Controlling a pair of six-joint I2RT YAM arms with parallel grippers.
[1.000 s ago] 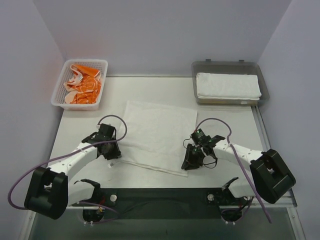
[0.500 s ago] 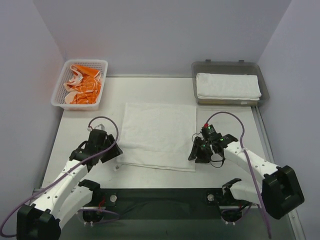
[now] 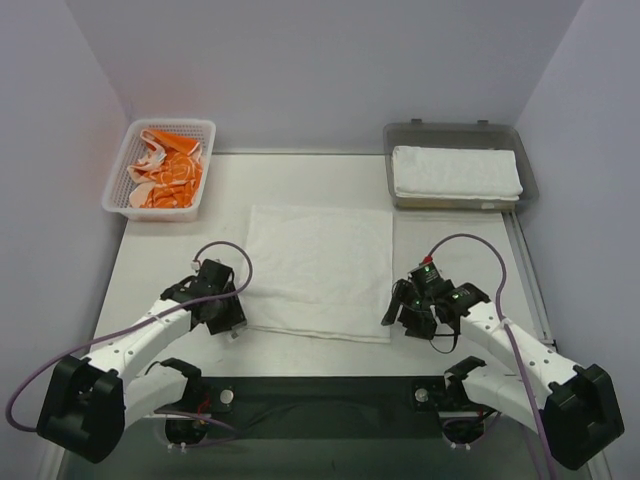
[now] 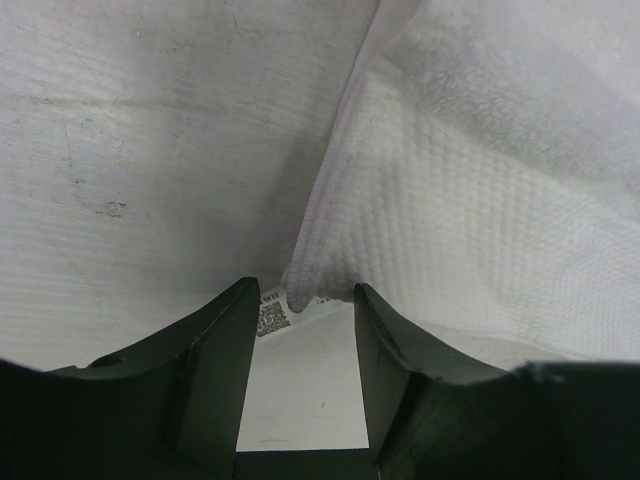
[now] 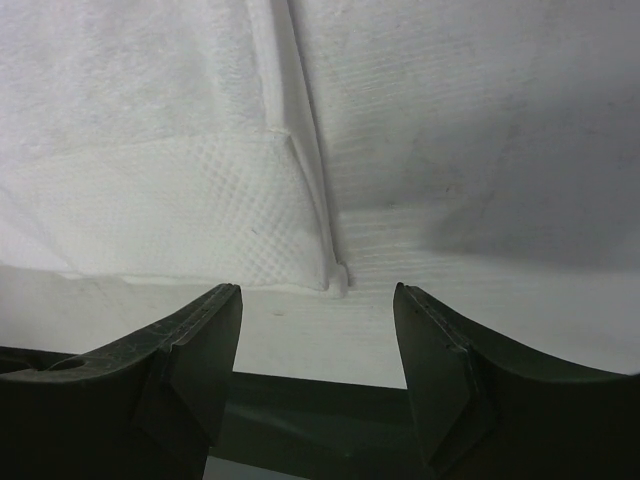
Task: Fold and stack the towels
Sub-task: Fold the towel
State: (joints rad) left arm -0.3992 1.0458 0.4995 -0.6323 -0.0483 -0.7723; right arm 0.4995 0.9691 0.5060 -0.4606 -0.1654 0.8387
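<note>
Left jaws partly open, a corner of the white towel (image 4: 480, 200) lying loose between their tips, right jaws open wider, empty, just short of another corner.

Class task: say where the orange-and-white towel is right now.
In the top view, the orange-and-white towel lies crumpled in the white basket at the far left corner of the table, beyond the flat white towel.
</note>
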